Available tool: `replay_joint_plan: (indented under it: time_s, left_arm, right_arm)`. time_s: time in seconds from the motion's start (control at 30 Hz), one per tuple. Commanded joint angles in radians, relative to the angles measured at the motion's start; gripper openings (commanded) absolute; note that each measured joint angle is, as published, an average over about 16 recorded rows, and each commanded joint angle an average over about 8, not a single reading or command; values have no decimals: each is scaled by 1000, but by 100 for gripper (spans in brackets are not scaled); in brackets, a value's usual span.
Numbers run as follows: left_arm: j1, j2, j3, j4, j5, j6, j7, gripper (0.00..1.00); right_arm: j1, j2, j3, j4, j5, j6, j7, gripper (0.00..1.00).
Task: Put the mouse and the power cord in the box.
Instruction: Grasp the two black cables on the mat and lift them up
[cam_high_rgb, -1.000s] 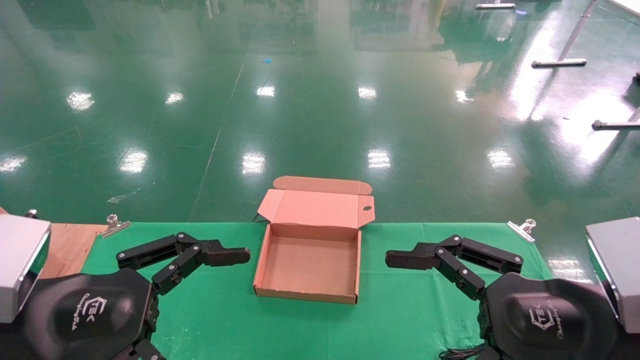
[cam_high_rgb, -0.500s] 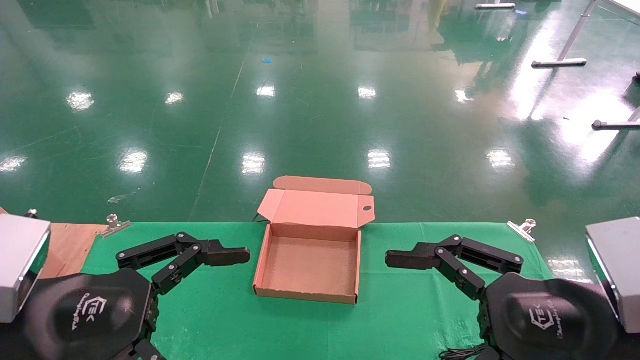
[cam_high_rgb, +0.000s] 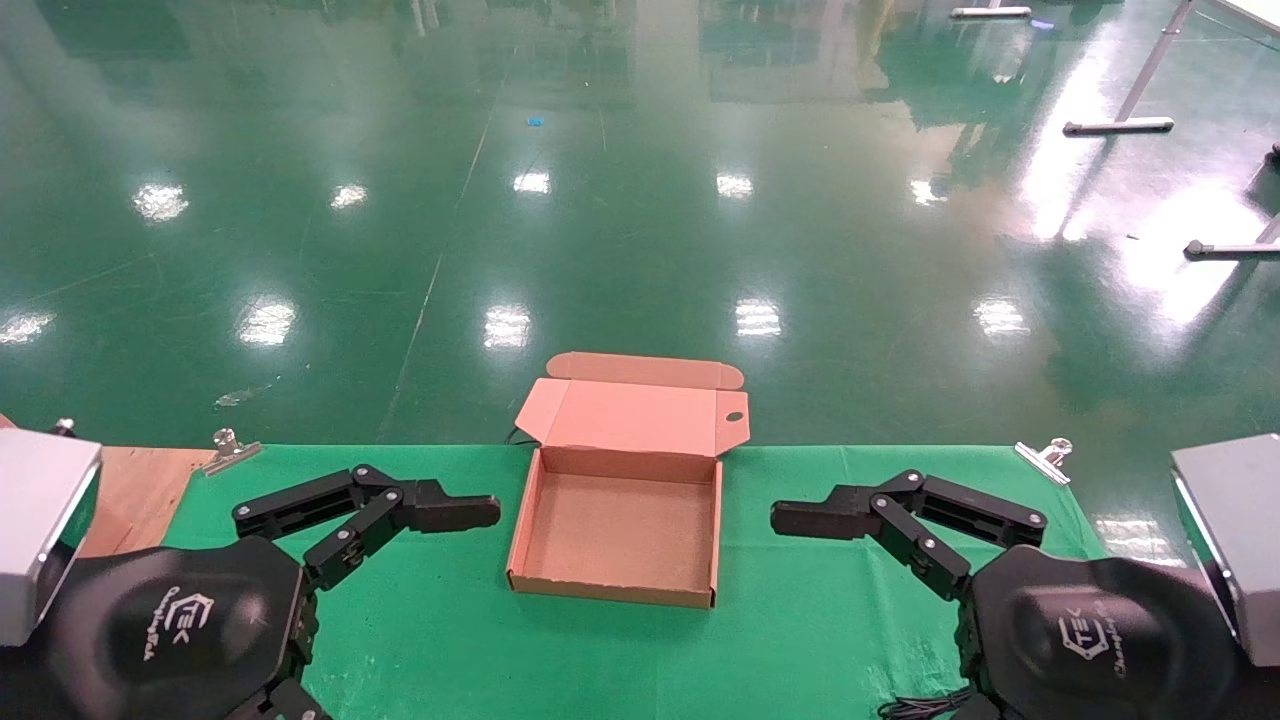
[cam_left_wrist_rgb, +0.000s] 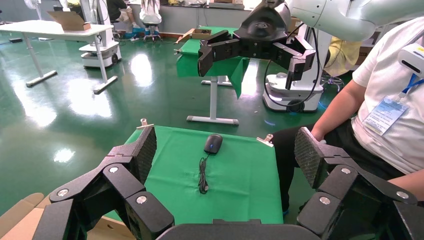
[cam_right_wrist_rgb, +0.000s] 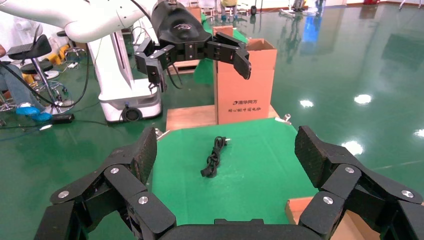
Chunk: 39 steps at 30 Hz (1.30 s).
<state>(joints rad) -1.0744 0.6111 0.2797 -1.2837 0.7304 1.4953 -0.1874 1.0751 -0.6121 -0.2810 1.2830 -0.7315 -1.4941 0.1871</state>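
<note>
The left gripper (cam_high_rgb: 495, 512) and the right gripper (cam_high_rgb: 775, 518) hover high, both wide open, with fingertips pointing toward each other.

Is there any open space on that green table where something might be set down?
Yes. The box sits open with nothing in it. Green cloth lies bare between the box and the left gripper, and likewise toward the right gripper. Both grippers are open. Tighter spots: around the mouse and around the power cord.

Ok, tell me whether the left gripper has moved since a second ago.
No. The left gripper sits at the same spot beside the box, open.
</note>
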Motion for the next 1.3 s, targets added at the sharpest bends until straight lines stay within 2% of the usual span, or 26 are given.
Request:
replay_joint_plan:
  time_s: [0.03, 1.3]
  left_arm:
    - [0, 0, 0, 0, 0, 0, 0, 100]
    - [0, 0, 0, 0, 0, 0, 0, 100]
  right_arm:
    - [0, 0, 0, 0, 0, 0, 0, 100]
    - [0, 0, 0, 0, 0, 0, 0, 100]
